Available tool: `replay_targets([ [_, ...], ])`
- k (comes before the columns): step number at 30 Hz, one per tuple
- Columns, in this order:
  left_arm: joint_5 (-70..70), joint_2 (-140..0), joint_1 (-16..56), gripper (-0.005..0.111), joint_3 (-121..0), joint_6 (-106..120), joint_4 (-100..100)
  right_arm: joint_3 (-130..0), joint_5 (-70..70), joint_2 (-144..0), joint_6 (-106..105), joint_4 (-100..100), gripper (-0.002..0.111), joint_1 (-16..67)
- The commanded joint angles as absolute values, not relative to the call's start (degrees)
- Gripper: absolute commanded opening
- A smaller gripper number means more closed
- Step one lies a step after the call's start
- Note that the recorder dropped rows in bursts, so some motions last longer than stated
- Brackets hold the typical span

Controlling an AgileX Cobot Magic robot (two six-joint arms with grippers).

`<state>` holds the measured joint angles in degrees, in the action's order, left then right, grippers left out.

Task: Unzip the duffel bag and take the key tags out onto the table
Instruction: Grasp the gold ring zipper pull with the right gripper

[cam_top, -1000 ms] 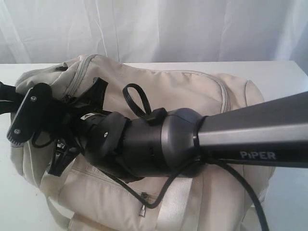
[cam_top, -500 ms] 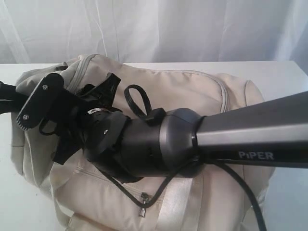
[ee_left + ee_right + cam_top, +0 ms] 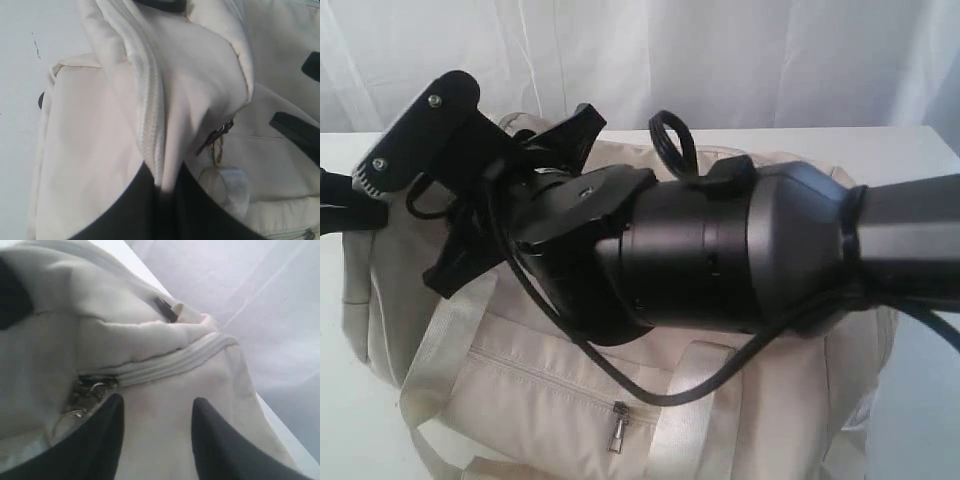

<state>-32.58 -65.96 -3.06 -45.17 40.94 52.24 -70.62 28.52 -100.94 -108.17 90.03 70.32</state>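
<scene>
Now | duffel bag [image 3: 520,410] cream (seam bunched) | left hand [image 3: 162,175] pinching it | right hand [image 3: 159,407] spread

The duffel bag [image 3: 550,400] is plain cream-beige. Its straps [image 3: 685,420] are a paler, shinier cream, and its zip pull [image 3: 618,428] is dull silver. The left gripper [image 3: 162,172] has matt black fingers [image 3: 125,210], and between its jaws the ribbed zip tape [image 3: 150,115] is whiter than the cloth around it. The right gripper [image 3: 155,407] is also black-fingered, and just past one jaw tip the metal pulls [image 3: 92,385] glint silver. The table [image 3: 20,75] is white with a few dark specks.
</scene>
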Motion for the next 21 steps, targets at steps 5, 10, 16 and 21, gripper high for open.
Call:
replay_targets([
  [5,-33.07,-64.68,-3.31,0.000,-45.37,40.92,56.09,-70.66,24.86,-101.64,-109.28,91.39,0.039,70.02],
  [10,-33.07,-64.68,-3.31,0.000,-45.37,40.92,56.09,-70.66,23.93,-103.91,-109.28,91.64,0.040,70.02],
  [16,-33.07,-64.68,-3.31,0.000,-45.37,40.92,56.09,-70.66,24.45,-106.17,-109.39,91.53,0.045,70.02],
  [21,-33.07,-64.68,-3.31,0.000,-45.37,40.92,56.09,-70.66,24.87,-107.49,-109.39,91.42,0.045,69.39],
])
